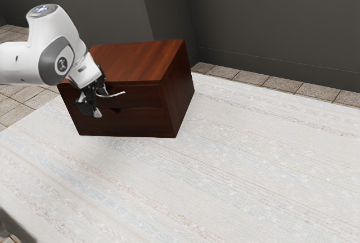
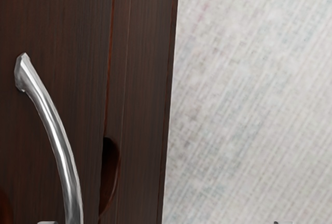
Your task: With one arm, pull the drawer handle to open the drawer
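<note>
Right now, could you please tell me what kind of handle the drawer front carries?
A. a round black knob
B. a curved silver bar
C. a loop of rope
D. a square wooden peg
B: the handle is a curved silver bar standing off the dark wooden drawer front, with the gripper at it.

- arm [image 1: 22, 63]: white, glossy, fat rounded segments
- joint cap [image 1: 59, 61]: grey, round, w/ small ring mark in the middle
- top cap [image 1: 43, 10]: pale blue-grey disc
- gripper [image 1: 93, 101]: black, blocky, on a white wrist section
</note>
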Controlling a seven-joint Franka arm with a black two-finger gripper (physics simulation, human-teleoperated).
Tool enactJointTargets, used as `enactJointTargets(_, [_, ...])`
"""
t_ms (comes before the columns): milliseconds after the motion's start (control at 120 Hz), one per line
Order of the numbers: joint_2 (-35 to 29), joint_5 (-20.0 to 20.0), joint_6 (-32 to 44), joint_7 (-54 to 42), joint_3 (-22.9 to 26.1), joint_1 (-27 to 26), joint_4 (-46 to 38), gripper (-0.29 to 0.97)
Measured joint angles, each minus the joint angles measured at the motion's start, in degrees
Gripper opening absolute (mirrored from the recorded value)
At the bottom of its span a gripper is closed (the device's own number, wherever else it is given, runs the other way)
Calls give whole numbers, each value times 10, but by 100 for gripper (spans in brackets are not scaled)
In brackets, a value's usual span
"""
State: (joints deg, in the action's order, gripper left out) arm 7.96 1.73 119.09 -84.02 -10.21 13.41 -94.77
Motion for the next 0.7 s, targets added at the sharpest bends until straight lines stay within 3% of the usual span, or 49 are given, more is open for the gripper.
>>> enactJointTargets(700, [-29,-28,-38,22,1,-4,-23,50])
